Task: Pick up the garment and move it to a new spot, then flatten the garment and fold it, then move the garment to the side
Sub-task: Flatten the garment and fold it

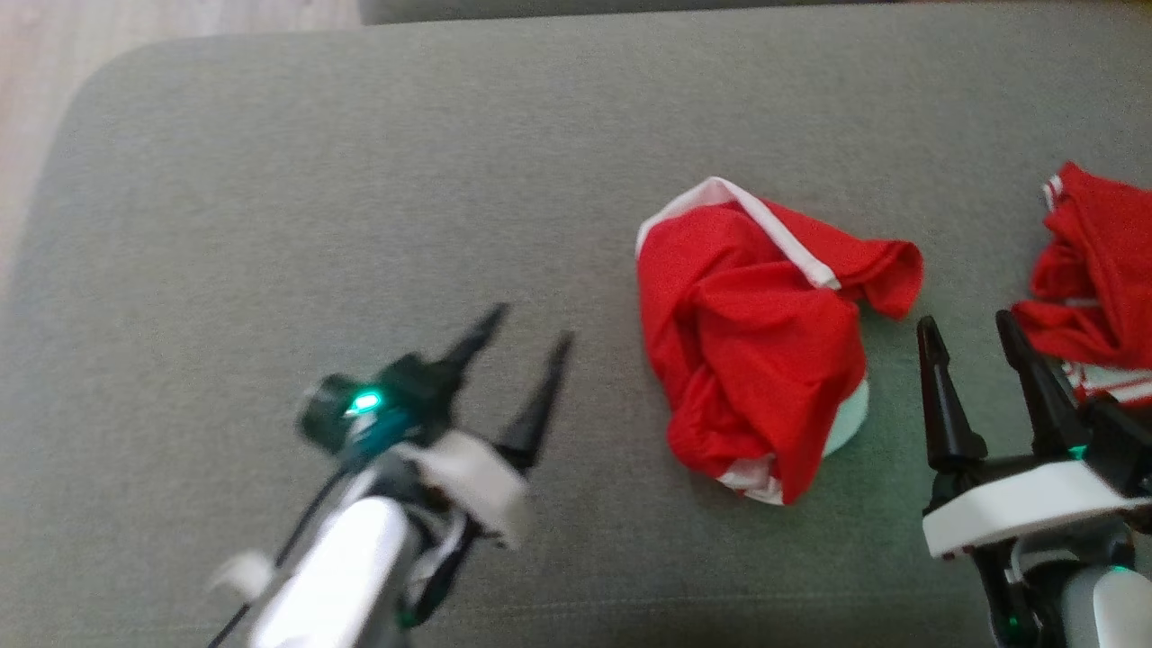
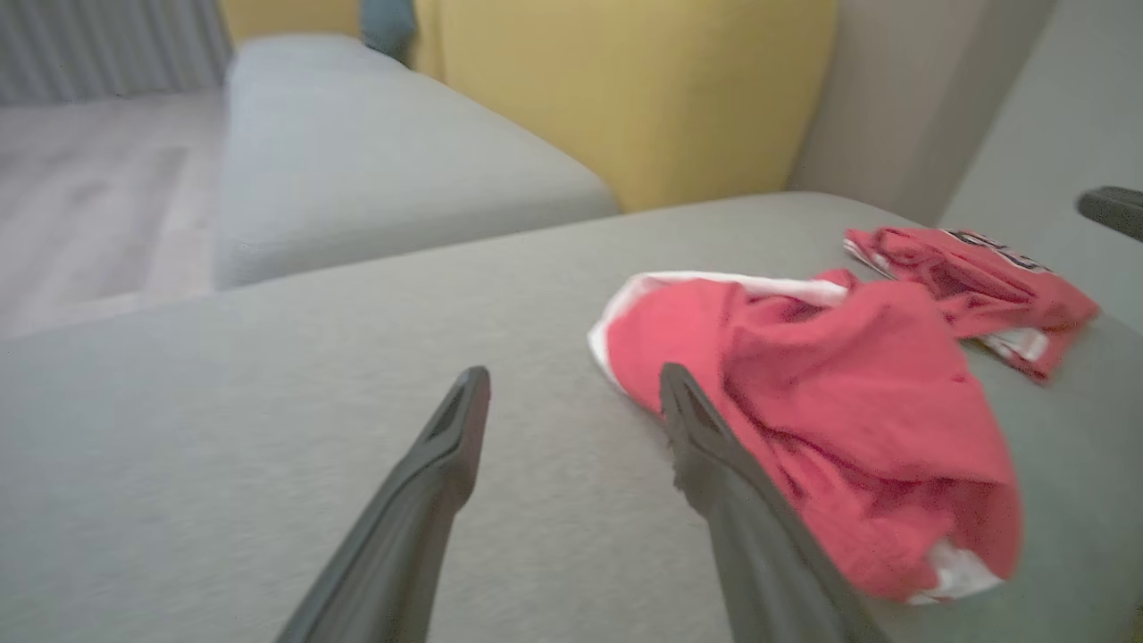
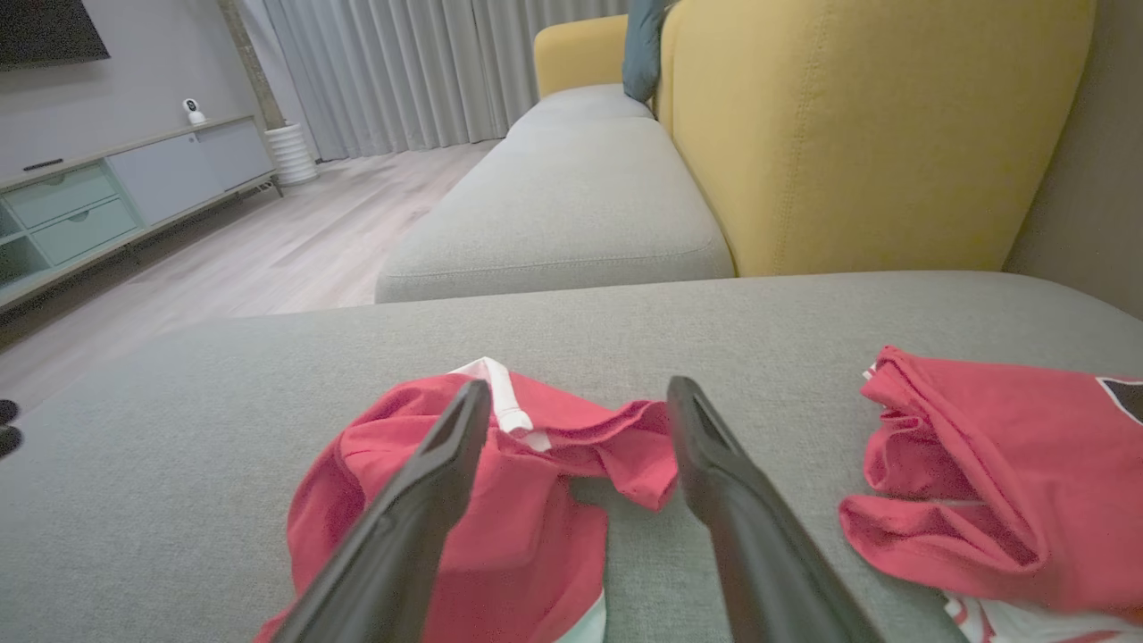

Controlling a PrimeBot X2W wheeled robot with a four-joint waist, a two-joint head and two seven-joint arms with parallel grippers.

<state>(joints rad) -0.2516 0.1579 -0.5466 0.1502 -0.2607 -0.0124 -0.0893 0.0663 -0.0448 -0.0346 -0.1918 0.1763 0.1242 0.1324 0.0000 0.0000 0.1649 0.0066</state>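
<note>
The red garment (image 1: 756,342) lies crumpled in a loose heap on the grey sofa cushion (image 1: 360,180), a little right of the middle, between my two hands. My left hand (image 1: 531,324) hovers to its left with both fingers spread and nothing in them, apart from the cloth. My right hand (image 1: 967,321) sits just to the right of the heap, also spread wide and empty, its fingers pointing toward the far side. A second red garment (image 1: 1093,270) is bunched at the far right edge, close beside my right hand. I take the middle heap to be the one I am meant to move.

The cloth looks thin, light and limp, so I expect it to sag and hang from wherever I pinch it. It may be a little slick, and a shallow pinch could slip off. Nothing about it is fragile. The soft cushion should give under my fingertips, which I judge helps me get under a fold.

The white band (image 1: 783,236) along the far edge looks like a firmer hem. I would pinch there, or take the raised fold on the right side nearest my right hand. I should keep clear of the second garment.
</note>
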